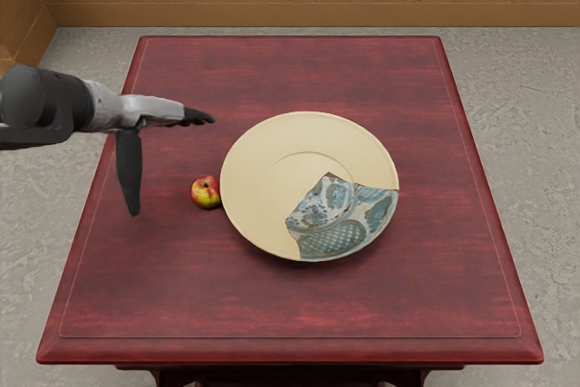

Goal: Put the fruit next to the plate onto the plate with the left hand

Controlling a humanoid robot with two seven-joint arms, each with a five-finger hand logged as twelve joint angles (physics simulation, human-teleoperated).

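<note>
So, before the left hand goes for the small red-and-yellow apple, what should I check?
1. Left hand holds nothing, fingers stretched out: ok.
2. Small red-and-yellow apple lies on the dark red wooden table, left of the round cream plate: ok.
3. Plate has bare room: ok.
4. Hand above the apple: not ok, it is farther back.
5. Apple touching the plate's rim: cannot tell.

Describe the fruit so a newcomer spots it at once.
On the dark red table, find the big cream plate near the middle. Beside its left rim, on the tabletop, sits the apple: small, round, red and yellow, the only fruit and far smaller than the plate.
</note>
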